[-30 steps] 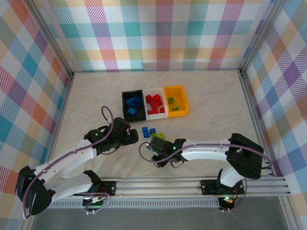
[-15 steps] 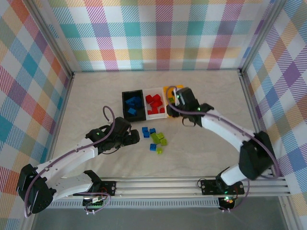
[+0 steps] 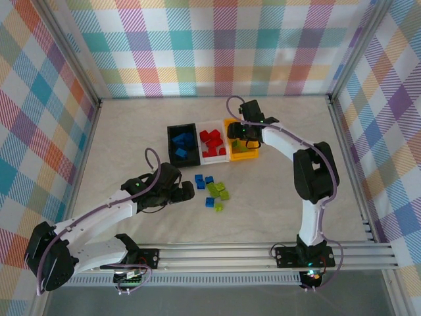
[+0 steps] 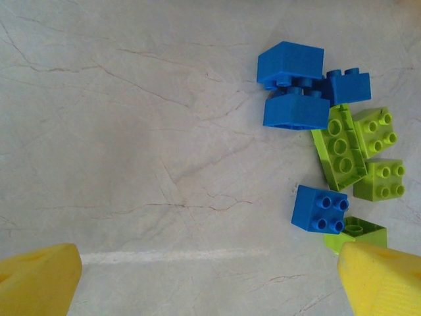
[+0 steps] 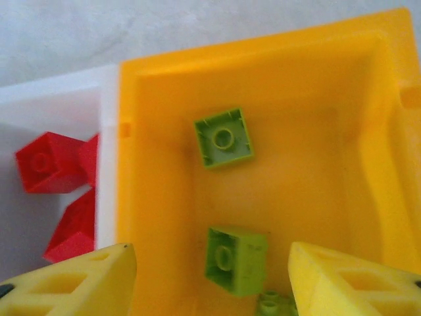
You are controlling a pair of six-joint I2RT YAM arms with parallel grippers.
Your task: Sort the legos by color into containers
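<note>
Three lime legos [image 5: 224, 137] in yellow bin [image 5: 158, 99]

This looks like a robotics lab test cell: a pale, marble-veined worktop [image 3: 131, 131] is boxed in on three sides by pastel plaid panels [image 3: 217, 46] set in metal framing [image 3: 69, 49]. The left arm [image 3: 99, 214] and right arm [image 3: 314, 172] are bolted to an aluminium rail [image 3: 217, 253] along the near edge.

A pale marbled table [image 3: 131, 131] with fine dark veins is enclosed on three sides by pastel plaid walls [image 3: 217, 46], with silver metal rails [image 3: 223, 253] along its near edge.
</note>
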